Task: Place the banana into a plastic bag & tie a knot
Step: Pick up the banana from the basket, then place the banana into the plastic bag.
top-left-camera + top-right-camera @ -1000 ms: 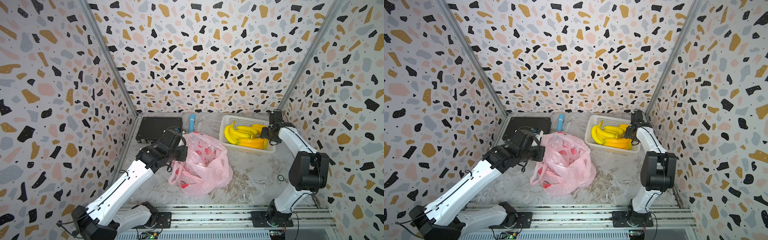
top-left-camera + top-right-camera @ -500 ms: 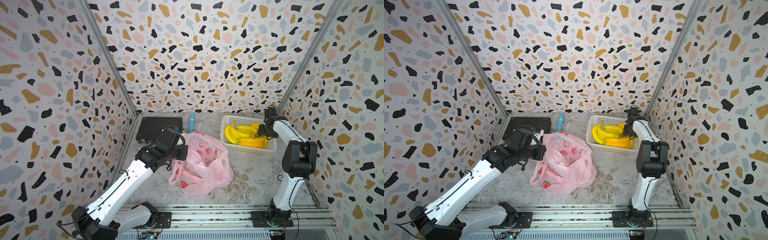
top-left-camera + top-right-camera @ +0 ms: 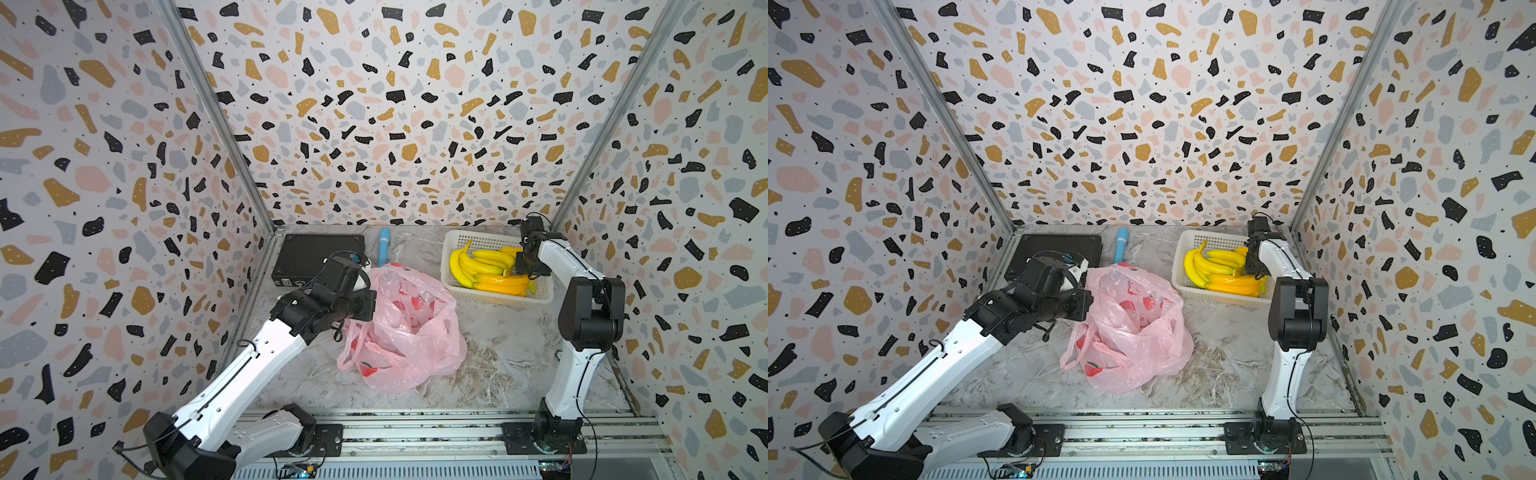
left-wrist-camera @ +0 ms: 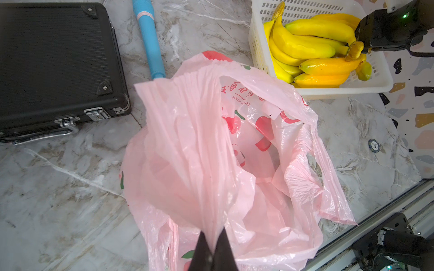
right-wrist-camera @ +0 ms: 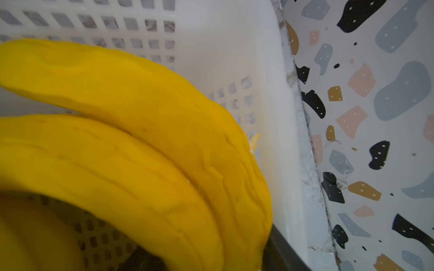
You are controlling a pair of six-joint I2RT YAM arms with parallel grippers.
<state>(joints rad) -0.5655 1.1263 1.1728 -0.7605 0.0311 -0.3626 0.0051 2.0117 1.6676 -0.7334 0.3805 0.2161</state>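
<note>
A pink plastic bag [image 3: 407,328] [image 3: 1133,328] with red fruit prints stands in the middle of the table, mouth gaping. My left gripper [image 3: 371,304] [image 4: 212,234] is shut on its gathered rim and holds that side up. A bunch of yellow bananas [image 3: 486,270] [image 4: 312,47] lies in a white basket [image 3: 498,297] at the back right. My right gripper [image 3: 524,266] [image 4: 361,47] reaches down into the basket at the bunch's stem end. In the right wrist view the bananas [image 5: 141,140] fill the space between its fingers [image 5: 281,253]; the grip itself is hidden.
A black case [image 3: 311,257] lies at the back left, with a blue tube [image 3: 383,247] beside it. The basket sits close to the right wall and back corner. Bare marble table [image 3: 498,353] lies between the bag and the right arm's base.
My right gripper has moved from the basket's right rim in and down onto the bananas' stem end, and its jaws have narrowed. The left gripper and the bag have not moved.
</note>
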